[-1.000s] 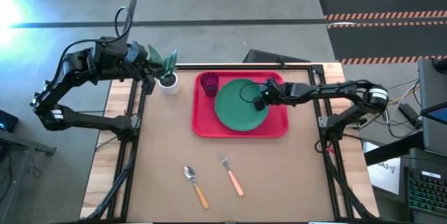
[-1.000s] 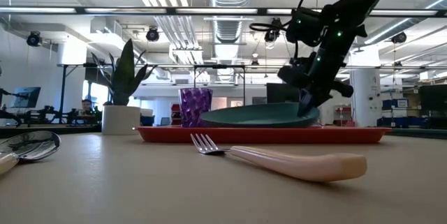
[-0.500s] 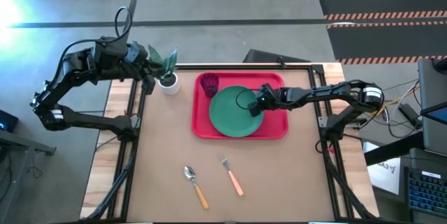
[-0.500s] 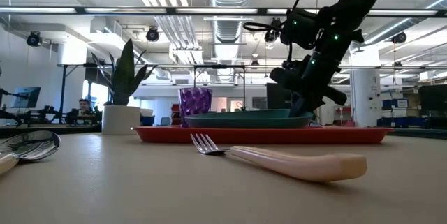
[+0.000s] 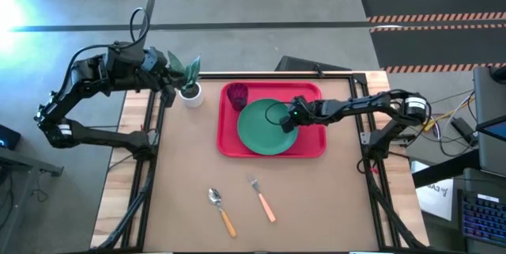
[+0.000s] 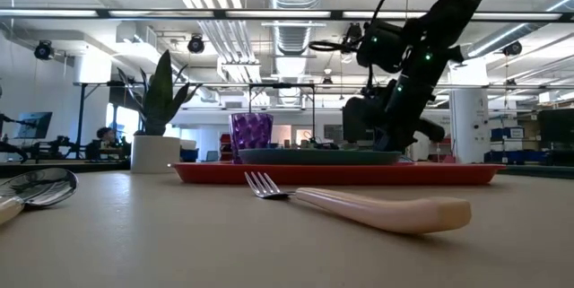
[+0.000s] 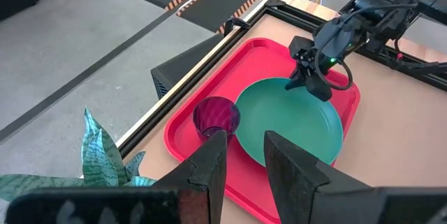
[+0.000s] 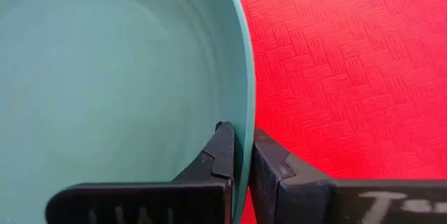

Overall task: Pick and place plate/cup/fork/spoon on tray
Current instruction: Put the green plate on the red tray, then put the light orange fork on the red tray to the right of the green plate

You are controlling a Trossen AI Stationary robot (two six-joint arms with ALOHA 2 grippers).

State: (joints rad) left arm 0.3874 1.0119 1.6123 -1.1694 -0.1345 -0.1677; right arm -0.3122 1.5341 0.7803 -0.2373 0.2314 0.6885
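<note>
Where fingers (image 8: 225,147) meet: plate (image 8: 105,77) rim (R gripper (image 8: 242,155))

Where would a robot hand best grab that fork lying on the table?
Probably mid-handle on the fork, coming straight down from above. It lies flat on the table, tines pointing toward the tray, with bare space on both sides; the pale handle is its thickest, longest part.

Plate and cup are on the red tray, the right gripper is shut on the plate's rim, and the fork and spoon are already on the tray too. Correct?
Not quite. The high view shows the fork and spoon lying on the table, off the tray. The rest holds: plate and cup on it, right gripper on the plate's rim.
</note>
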